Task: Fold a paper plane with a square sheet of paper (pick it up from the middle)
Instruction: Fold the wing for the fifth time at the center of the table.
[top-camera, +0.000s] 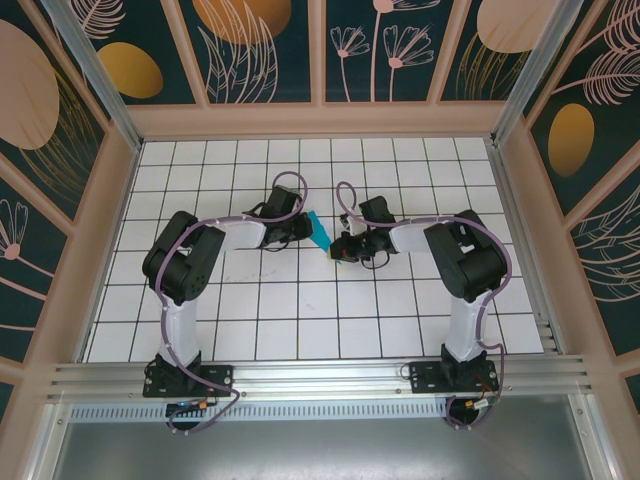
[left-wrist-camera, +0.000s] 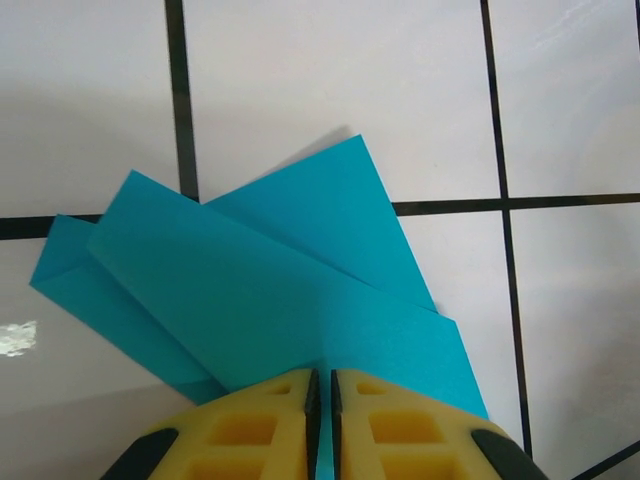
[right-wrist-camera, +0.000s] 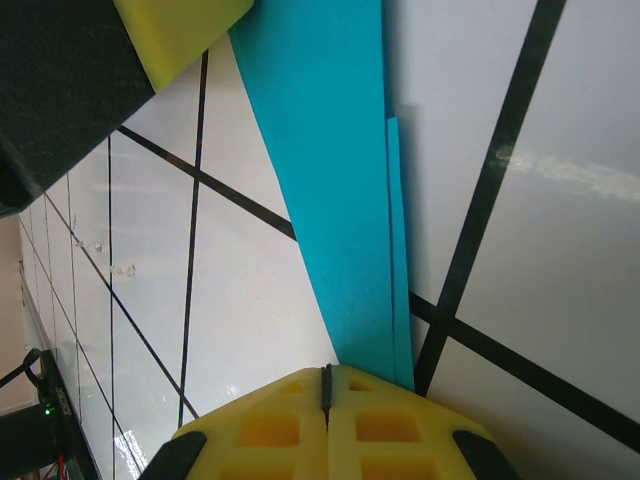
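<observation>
The teal-blue sheet of paper (top-camera: 318, 230) is folded into creased, overlapping layers and lying on the white grid table between the two arms. In the left wrist view its flaps (left-wrist-camera: 260, 280) fan out ahead of my left gripper (left-wrist-camera: 322, 375), which is slightly open at the paper's near edge, with teal showing in the thin gap between the jaws. From the right wrist the paper (right-wrist-camera: 330, 200) looks like a narrow strip tapering toward my right gripper (right-wrist-camera: 325, 372). That gripper is shut with nothing between its jaws, and the strip's tip passes behind its right-hand finger. The left gripper's yellow finger (right-wrist-camera: 180, 30) shows at the top.
Both grippers (top-camera: 305, 232) (top-camera: 338, 248) meet near the middle of the tiled table (top-camera: 300, 310). Wooden side walls (top-camera: 120, 200) and a back wall enclose it. An aluminium rail (top-camera: 320, 375) with the arm bases runs along the near edge.
</observation>
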